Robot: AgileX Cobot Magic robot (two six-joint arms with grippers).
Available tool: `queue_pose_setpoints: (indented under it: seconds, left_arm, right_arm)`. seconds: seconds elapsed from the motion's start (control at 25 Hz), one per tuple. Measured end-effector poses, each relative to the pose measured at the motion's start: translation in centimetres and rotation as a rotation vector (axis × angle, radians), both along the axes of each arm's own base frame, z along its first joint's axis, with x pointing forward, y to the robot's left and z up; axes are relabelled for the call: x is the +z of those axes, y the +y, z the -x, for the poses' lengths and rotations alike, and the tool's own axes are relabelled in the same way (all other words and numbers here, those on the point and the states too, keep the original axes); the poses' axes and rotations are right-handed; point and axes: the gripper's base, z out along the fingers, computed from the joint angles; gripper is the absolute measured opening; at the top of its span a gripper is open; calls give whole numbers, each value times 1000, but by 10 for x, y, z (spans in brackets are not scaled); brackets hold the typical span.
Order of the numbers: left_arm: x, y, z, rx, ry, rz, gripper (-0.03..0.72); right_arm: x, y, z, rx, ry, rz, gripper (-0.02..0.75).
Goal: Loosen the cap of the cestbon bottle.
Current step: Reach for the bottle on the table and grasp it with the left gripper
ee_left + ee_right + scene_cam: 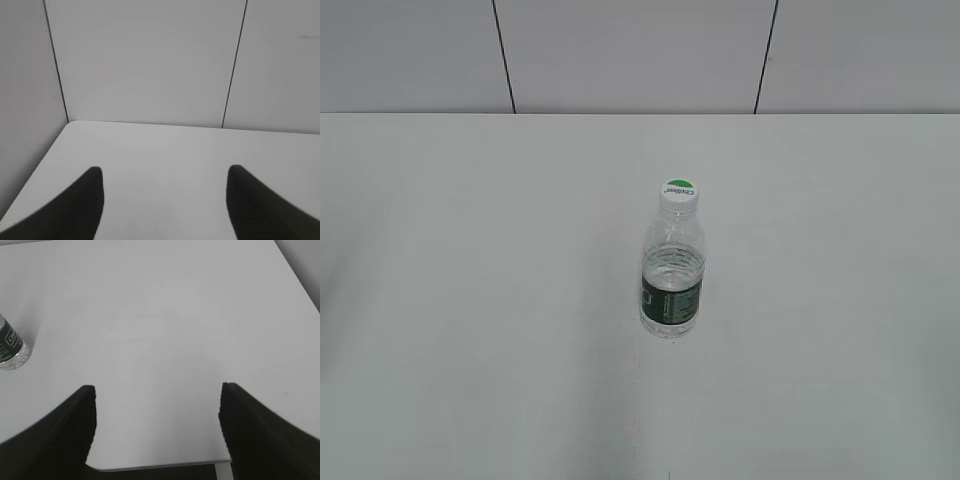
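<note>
Cestbon bottle [672, 275], cap [680, 193] on: upright, far left of your right gripper [156, 412] (both grippers spread, empty; left gripper [165, 192] sees none); unbraced, a one-sided twist may topple it

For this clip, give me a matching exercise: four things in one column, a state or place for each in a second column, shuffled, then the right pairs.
Things:
1. Small round white plastic cap
2. Small clear plastic bottle
3. Left gripper
4. Dark green label band

States or places:
A. Open, over the bare white table, nothing between its fingers
B. Wrapped round the bottle's lower body
C. Standing upright near the middle of the table
D. On the bottle's neck, green half-circle on top

Pairs: 1-D, 2-C, 3-A, 4-B
</note>
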Motion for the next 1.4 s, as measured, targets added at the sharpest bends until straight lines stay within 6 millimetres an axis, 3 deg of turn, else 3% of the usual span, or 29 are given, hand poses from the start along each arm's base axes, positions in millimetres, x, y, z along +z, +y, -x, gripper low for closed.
queue_pose_setpoints:
  seconds: [0.24,0.56,1.04,1.4]
  left_arm:
    - [-20,-5,-34,-48,53,-31,465]
    - [-45,-9,-63,-75,90,-45,465]
    - [-87,-8,-92,-79,159,-41,465]
    - [-104,-8,-101,-79,175,-40,465]
  right_arm:
    - [0,0,0,0,0,0,588]
    - [0,0,0,0,0,0,588]
    - [0,0,0,0,0,0,588]
    - [0,0,0,0,0,0,588]
